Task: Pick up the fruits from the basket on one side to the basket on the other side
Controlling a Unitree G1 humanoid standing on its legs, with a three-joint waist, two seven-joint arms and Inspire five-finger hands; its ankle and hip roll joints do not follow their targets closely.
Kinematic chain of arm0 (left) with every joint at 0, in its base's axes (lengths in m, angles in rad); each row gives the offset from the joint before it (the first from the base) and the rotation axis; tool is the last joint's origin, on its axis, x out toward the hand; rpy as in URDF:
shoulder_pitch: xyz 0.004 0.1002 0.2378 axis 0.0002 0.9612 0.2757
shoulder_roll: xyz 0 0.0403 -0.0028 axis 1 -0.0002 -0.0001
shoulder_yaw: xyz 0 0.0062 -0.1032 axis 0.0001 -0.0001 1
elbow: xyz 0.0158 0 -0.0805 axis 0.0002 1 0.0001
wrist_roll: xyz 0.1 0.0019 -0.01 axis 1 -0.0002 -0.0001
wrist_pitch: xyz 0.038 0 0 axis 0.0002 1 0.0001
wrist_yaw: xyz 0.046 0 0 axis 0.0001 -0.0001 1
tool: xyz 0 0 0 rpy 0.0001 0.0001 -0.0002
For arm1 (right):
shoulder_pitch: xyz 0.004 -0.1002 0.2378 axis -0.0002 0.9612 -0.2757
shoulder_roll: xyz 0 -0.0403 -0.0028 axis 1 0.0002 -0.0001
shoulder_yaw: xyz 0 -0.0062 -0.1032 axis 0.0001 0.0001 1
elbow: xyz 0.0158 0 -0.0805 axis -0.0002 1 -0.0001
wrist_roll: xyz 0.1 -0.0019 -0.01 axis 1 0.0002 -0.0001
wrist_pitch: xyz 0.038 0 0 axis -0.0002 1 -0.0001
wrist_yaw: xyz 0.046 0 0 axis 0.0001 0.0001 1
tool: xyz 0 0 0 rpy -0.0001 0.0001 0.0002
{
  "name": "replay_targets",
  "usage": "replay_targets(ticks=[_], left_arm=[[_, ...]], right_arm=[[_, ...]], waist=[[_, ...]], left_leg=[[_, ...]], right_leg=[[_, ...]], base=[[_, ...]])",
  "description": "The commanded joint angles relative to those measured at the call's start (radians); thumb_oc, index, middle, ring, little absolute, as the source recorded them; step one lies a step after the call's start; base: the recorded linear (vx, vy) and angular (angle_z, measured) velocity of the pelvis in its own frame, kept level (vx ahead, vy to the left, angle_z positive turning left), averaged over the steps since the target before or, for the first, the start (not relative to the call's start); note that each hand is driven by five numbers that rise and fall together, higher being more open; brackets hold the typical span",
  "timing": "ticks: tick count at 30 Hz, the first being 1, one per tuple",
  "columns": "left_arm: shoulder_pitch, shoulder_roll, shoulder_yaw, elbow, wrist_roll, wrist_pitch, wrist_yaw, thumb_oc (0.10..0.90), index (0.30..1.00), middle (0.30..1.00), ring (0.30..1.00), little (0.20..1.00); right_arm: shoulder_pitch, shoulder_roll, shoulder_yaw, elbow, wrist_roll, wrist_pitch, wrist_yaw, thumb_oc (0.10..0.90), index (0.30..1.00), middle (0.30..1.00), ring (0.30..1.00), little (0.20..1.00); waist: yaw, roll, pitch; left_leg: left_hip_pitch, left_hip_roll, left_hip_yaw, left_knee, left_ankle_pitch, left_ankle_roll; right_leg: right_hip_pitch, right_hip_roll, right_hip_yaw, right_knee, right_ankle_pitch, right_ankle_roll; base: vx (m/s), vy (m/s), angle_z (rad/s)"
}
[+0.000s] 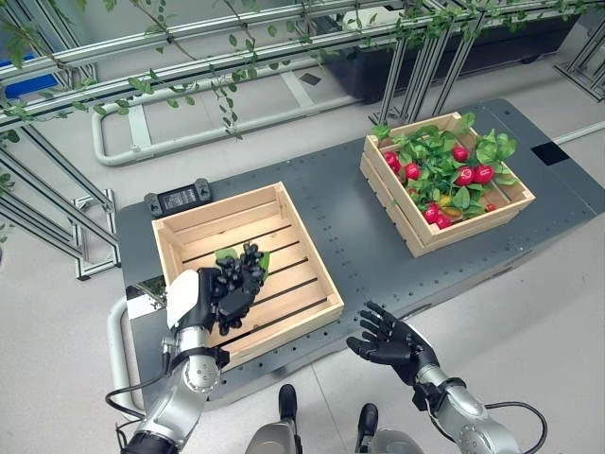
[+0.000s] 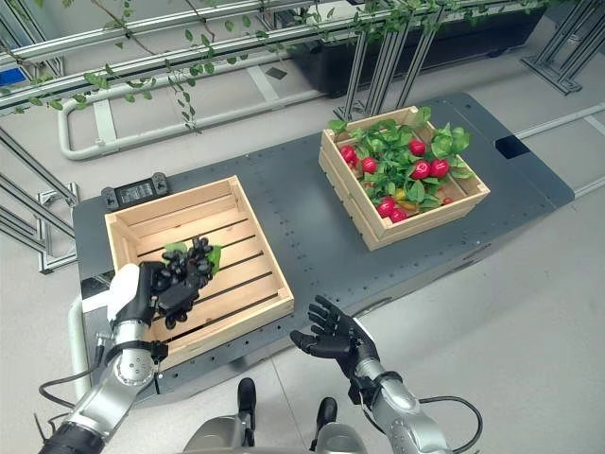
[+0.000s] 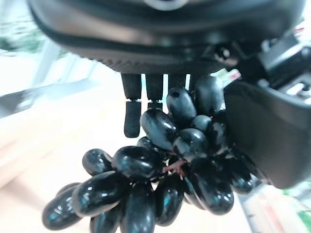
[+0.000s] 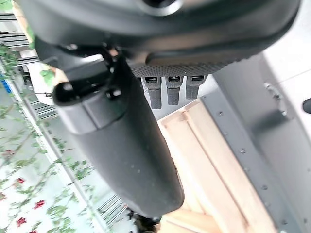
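At the lower centre of the frame, the right hand (image 1: pixel 389 339) was seen empty with fingers spread, off the platform's near edge. At lower left, a bunch of dark grapes (image 1: pixel 238 274) was clasped in the curled fingers of the left hand (image 1: pixel 203 298), directly above the slats of the near crate (image 1: pixel 298 236), its berries hanging down. Release there was judged likely. At upper right, well apart, 1 far crate (image 1: pixel 416 236) of red fruit (image 1: pixel 473 174) and leaves was seen.
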Motion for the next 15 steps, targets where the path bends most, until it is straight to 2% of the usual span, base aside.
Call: replay_targets(ticks=[1,3,4,7,9,15], left_arm=[[-0.071,0.090,0.086,-0.096,0.135,-0.168,0.012,0.400,0.300,0.300,0.300,0.300],[-0.058,0.110,0.101,-0.122,0.157,-0.186,-0.013,0.400,0.300,0.300,0.300,0.300],[-0.050,0.149,0.116,-0.150,0.189,-0.226,-0.063,0.400,0.300,0.300,0.300,0.300],[-0.052,0.201,0.130,-0.176,0.226,-0.265,-0.136,0.400,0.300,0.300,0.300,0.300],[-0.079,0.271,0.131,-0.190,0.262,-0.287,-0.186,0.400,0.300,0.300,0.300,0.300],[-0.186,0.398,0.108,-0.230,0.389,-0.273,-0.224,0.400,0.300,0.300,0.300,0.300]], right_arm=[[-0.020,-0.052,-0.047,-0.128,-0.006,-0.119,0.081,0.800,0.900,0.900,0.900,0.900],[-0.017,-0.061,-0.061,-0.149,-0.012,-0.126,0.086,0.800,0.900,0.900,0.900,0.900],[-0.021,-0.078,-0.089,-0.180,-0.012,-0.138,0.091,0.800,0.900,0.900,0.900,0.900],[-0.033,-0.096,-0.127,-0.218,-0.011,-0.148,0.097,0.800,0.900,0.900,0.900,0.900],[-0.067,-0.122,-0.161,-0.260,-0.011,-0.147,0.098,0.800,0.900,0.900,0.900,0.900],[-0.158,-0.162,-0.201,-0.316,0.003,-0.158,0.085,0.800,0.900,0.900,0.900,0.900]], waist=[[0.004,0.008,-0.114],[0.004,0.010,-0.117],[0.004,0.013,-0.125],[0.002,0.015,-0.134],[0.001,0.020,-0.145],[0.003,0.031,-0.163]], left_leg=[[0.086,0.016,0.001,0.002,-0.130,-0.068],[0.091,0.017,0.002,0.002,-0.133,-0.067],[0.096,0.019,0.005,0.002,-0.136,-0.067],[0.102,0.021,0.011,0.002,-0.141,-0.066],[0.109,0.023,0.014,0.002,-0.144,-0.064],[0.118,0.022,0.019,0.002,-0.151,-0.062]], right_leg=[[-0.008,-0.036,-0.011,0.002,0.020,0.018],[-0.006,-0.037,-0.007,0.002,0.020,0.020],[-0.004,-0.040,-0.006,0.002,0.020,0.024],[-0.002,-0.043,-0.002,0.002,0.020,0.029],[0.001,-0.046,0.001,0.002,0.022,0.035],[0.005,-0.055,-0.003,0.002,0.025,0.046]], base=[[0.00,0.000,0.00],[0.00,0.000,0.00],[0.00,0.000,0.00],[0.01,0.000,0.00],[0.04,0.001,-0.02],[0.00,0.000,0.00]])
